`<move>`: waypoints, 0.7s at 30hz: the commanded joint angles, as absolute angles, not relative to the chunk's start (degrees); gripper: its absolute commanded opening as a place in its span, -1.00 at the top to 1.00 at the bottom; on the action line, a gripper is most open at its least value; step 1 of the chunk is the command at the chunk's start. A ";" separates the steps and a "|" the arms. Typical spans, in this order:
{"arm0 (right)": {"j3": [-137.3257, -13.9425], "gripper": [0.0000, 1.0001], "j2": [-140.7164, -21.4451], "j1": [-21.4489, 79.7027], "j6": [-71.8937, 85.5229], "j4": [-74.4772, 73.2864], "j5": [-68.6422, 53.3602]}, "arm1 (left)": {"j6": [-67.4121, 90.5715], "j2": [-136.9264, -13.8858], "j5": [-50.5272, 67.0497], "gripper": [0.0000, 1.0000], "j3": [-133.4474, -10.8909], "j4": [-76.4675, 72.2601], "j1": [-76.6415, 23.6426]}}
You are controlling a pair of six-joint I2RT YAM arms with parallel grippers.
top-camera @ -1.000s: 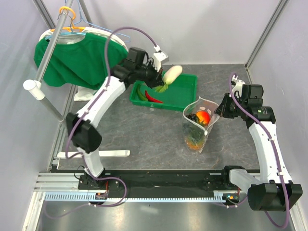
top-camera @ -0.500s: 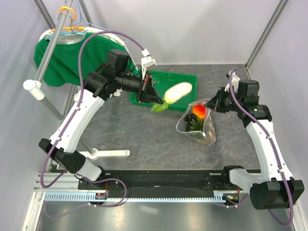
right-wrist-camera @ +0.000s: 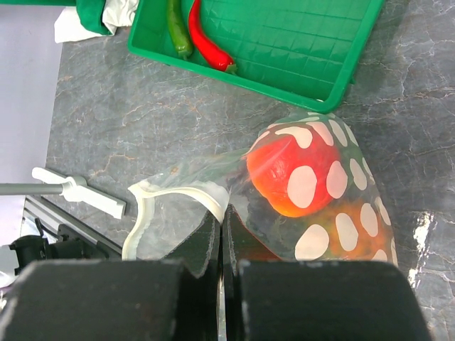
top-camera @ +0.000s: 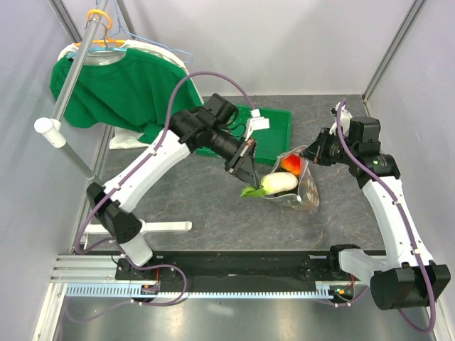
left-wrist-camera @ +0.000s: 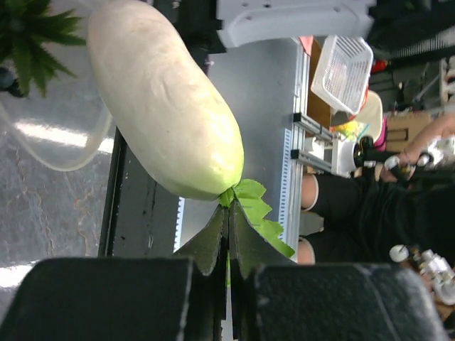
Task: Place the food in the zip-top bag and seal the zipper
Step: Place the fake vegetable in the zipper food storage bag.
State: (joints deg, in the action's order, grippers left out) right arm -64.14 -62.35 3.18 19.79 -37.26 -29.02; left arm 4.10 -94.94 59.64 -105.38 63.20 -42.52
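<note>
Two grips: left gripper [left-wrist-camera: 229,226] pinches white vegetable [left-wrist-camera: 163,106] leaves, right gripper [right-wrist-camera: 222,222] pinches zip-top bag [right-wrist-camera: 136,213].

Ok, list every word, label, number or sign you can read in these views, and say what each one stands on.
No readable text in any view.
The zip-top bag carries only white round dots, no lettering.
The green tray and the white vegetable are plain.
The background clutter in the left wrist view is too small and blurred to read.
</note>
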 commanded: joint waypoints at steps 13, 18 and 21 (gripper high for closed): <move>-63.72 1.00 -62.22 3.69 18.46 -35.07 -30.85 | 29.09 -108.10 24.48 0.96 -118.82 49.49 -47.01; -64.60 1.00 -62.75 3.60 17.93 -36.65 -29.89 | 33.57 -111.70 16.47 0.96 -121.11 46.58 -51.41; -64.95 1.00 -62.75 3.60 18.02 -37.09 -28.83 | 34.45 -111.80 10.76 0.96 -120.06 44.74 -54.22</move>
